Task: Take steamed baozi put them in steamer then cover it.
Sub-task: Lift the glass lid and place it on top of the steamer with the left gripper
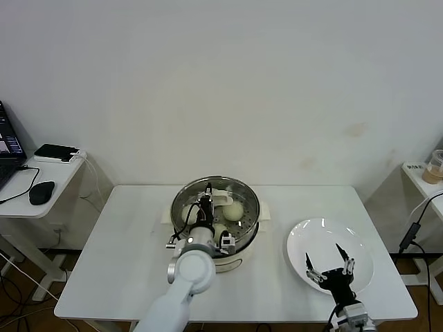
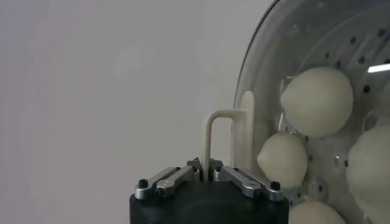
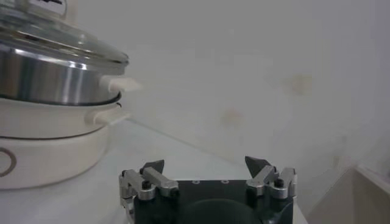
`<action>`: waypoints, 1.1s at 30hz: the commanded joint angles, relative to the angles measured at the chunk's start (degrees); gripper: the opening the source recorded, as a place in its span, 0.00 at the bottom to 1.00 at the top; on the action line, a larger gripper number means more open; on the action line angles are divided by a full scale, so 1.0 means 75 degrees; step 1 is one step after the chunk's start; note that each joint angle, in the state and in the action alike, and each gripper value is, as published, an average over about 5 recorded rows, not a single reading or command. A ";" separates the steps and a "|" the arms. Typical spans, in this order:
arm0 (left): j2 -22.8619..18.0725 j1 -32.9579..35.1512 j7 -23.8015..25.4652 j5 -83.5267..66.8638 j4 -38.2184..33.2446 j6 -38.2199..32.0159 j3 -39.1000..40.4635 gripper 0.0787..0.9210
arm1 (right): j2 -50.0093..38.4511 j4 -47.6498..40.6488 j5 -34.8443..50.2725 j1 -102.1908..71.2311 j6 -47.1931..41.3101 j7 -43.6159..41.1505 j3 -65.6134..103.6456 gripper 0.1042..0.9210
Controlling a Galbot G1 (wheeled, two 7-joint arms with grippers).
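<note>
Evidently you clamped the left gripper (image 2: 205, 170) on the cover (image 1: 216, 207) handle at frame centre to seat it over the steamer (image 1: 239, 250), while the right gripper (image 1: 331, 265) waited open-jawed above the plate (image 1: 304, 236), lower right.

The lid (image 1: 216, 200) sits on the steamer (image 1: 239, 250), closing off the top, with the left end effector (image 1: 207, 202) clamped on its handle. Bare bench (image 1: 124, 256) lies open left of the steamer (the plate (image 1: 325, 232) occupies the right).

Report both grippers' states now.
Left gripper: shut on the cream-white handle of the round clear glass lid.
Right gripper: open, empty, over the flat white plate.
</note>
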 commanded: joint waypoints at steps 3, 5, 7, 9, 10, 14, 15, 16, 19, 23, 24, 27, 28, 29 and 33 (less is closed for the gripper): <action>-0.0081 -0.0018 -0.0006 0.0079 0.0104 -0.0013 -0.0030 0.09 | 0.0002 0.0008 -0.0010 0.0000 0.0017 -0.0012 -0.0030 0.88; -0.0097 -0.0004 -0.0015 0.0079 0.0127 -0.0017 -0.0040 0.09 | 0.0000 0.0012 -0.0014 -0.0002 0.0020 -0.0014 -0.0039 0.88; -0.0114 0.0010 -0.0029 0.0072 0.0147 -0.0020 -0.0046 0.09 | -0.0003 0.0015 -0.0015 -0.0004 0.0024 -0.0014 -0.0043 0.88; -0.0132 0.0016 -0.0041 0.0068 0.0162 -0.0024 -0.0051 0.09 | -0.0006 0.0016 -0.0018 -0.0006 0.0028 -0.0015 -0.0044 0.88; -0.0143 0.0016 -0.0044 0.0069 0.0170 -0.0027 -0.0054 0.09 | -0.0007 0.0016 -0.0019 -0.0009 0.0031 -0.0016 -0.0044 0.88; -0.0142 0.0021 -0.0018 0.0081 0.0167 -0.0048 -0.0062 0.09 | -0.0012 0.0023 -0.0022 -0.0021 0.0038 -0.0018 -0.0046 0.88; -0.0129 0.0029 -0.0007 0.0079 0.0151 -0.0050 -0.0059 0.09 | -0.0013 0.0025 -0.0023 -0.0023 0.0038 -0.0019 -0.0046 0.88; -0.0117 0.0040 0.0003 0.0074 0.0134 -0.0050 -0.0055 0.09 | -0.0013 0.0027 -0.0024 -0.0024 0.0038 -0.0020 -0.0046 0.88; -0.0120 0.0082 0.0010 0.0067 0.0088 -0.0048 -0.0031 0.09 | -0.0017 0.0026 -0.0028 -0.0025 0.0037 -0.0022 -0.0050 0.88; -0.0180 0.0106 -0.0005 0.0072 0.0095 -0.0051 -0.0007 0.09 | -0.0016 0.0036 -0.0047 -0.0028 0.0036 -0.0031 -0.0075 0.88; -0.0191 0.0104 -0.0012 0.0071 0.0110 -0.0055 -0.0007 0.09 | -0.0016 0.0042 -0.0052 -0.0031 0.0035 -0.0034 -0.0081 0.88; -0.0209 0.0106 -0.0044 0.0056 0.0132 -0.0073 -0.0021 0.09 | -0.0020 0.0057 -0.0061 -0.0041 0.0033 -0.0042 -0.0084 0.88; -0.0213 0.0108 -0.0058 0.0046 0.0126 -0.0077 -0.0030 0.09 | -0.0023 0.0059 -0.0062 -0.0043 0.0032 -0.0043 -0.0083 0.88; -0.0215 0.0113 -0.0069 0.0034 0.0109 -0.0080 -0.0039 0.09 | -0.0025 0.0060 -0.0063 -0.0045 0.0031 -0.0043 -0.0083 0.88; -0.0207 0.0157 -0.0098 -0.0018 -0.0082 -0.0076 -0.0064 0.15 | -0.0025 0.0062 -0.0074 -0.0046 0.0026 -0.0042 -0.0096 0.88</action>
